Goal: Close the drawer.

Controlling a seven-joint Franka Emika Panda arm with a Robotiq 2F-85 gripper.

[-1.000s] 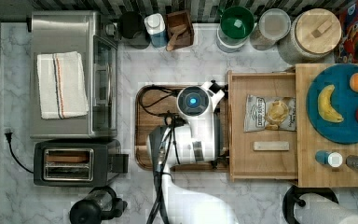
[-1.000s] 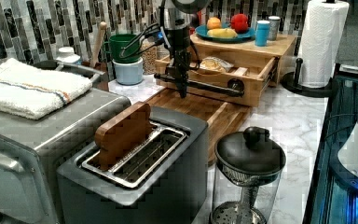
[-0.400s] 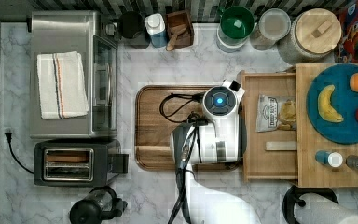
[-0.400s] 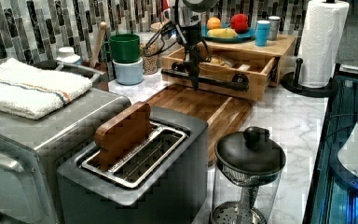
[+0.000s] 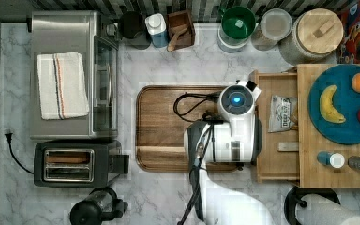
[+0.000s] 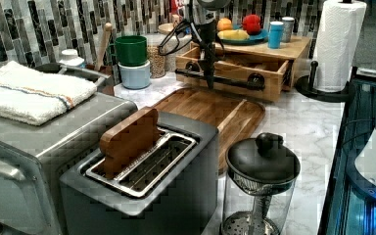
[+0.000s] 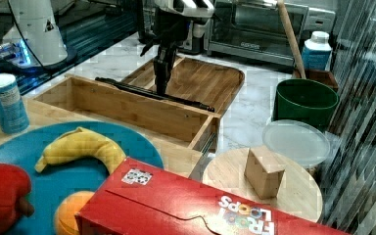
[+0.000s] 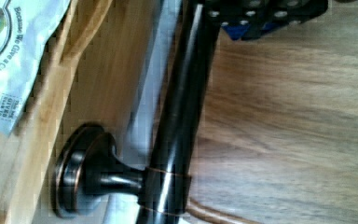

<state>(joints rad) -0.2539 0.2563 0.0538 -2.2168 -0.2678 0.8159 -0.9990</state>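
Observation:
The drawer (image 5: 281,84) is a light-wood box sticking partly out from under the wooden top (image 5: 309,164), toward the top view's left. It holds a snack bag (image 5: 281,112) and a small pale bar (image 5: 288,146). In the left view my gripper (image 6: 209,82) points straight down, shut, its tip against the black bar handle (image 6: 225,80) on the side away from the drawer front. The right view shows the gripper (image 7: 160,89) at the handle (image 7: 186,102) the same way. In the wrist view the handle (image 8: 179,121) runs beside a fingertip (image 8: 261,14), over the brown board.
A brown cutting board (image 5: 164,126) lies right in front of the drawer. The blue fruit plate (image 5: 342,126) and two small bottles sit on the wooden top. A toaster (image 5: 70,164), a toaster oven (image 5: 70,75), jars and a paper-towel roll (image 6: 340,44) ring the counter.
My arm has moved toward the top view's right, and the drawer has slid the same way, further in under the wooden top. Less of its inside shows now.

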